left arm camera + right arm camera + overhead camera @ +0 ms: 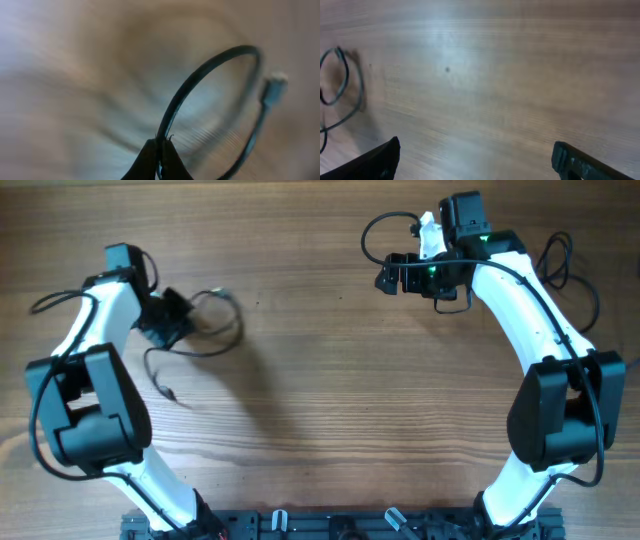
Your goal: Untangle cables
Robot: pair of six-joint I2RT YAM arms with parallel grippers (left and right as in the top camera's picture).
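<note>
A thin black cable (205, 345) hangs in loose loops at the left of the table, with a small plug end (170, 393) trailing toward the front. My left gripper (172, 320) is shut on it. In the left wrist view the fingers (160, 150) pinch the cable (200, 75), which arcs up and round to a pale plug (274, 90). My right gripper (392, 275) is open and empty over the table, right of centre, its fingers (475, 155) wide apart. The cable's loops show at the left edge of the right wrist view (340, 85).
A thicker black arm wire loops near the right arm (385, 230), and loose cables lie at the far right edge (560, 260). Another arm wire runs at the far left (50, 300). The wooden table (320, 410) lies between the arms.
</note>
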